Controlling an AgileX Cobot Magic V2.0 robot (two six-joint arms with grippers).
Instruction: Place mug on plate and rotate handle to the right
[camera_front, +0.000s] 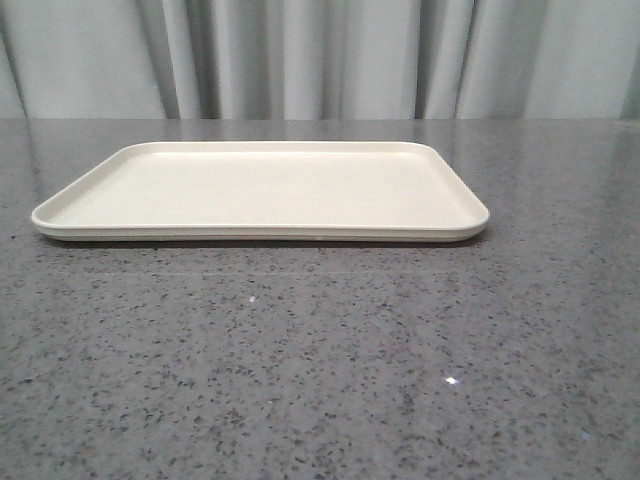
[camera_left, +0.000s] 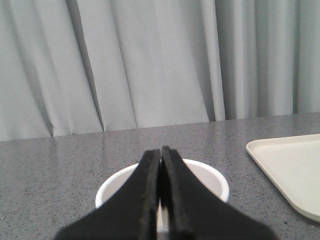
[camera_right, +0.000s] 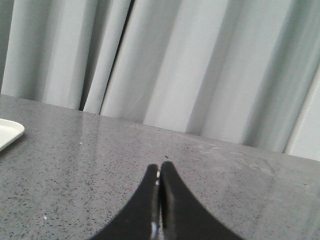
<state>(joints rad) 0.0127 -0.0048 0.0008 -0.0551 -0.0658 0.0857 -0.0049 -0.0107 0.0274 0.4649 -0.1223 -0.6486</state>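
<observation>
Soft, even light falls from overhead. The speckled grey stone table (camera_front: 320, 380) carries small bright glints and a faint reflection of the pale pleated curtain (camera_front: 320, 55) at its far edge. The cream rectangular tray (camera_front: 70, 225) casts a thin shadow along its near rim. Both wrist views look slightly soft, the black gripper fingers (camera_left: 145, 200) blurred.

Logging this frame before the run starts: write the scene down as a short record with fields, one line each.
plate: large cream rectangular tray with low rim, lying flat on the grey speckled stone table, nothing on it
mug: white round mug, standing on the table beside the plate, not on it; handle hidden
left gripper: black fingers pressed together, above the mug's open top, gripping nothing
right gripper: fingers together, over bare table, empty
backdrop: pale grey curtain
task state: mug not yet on plate
</observation>
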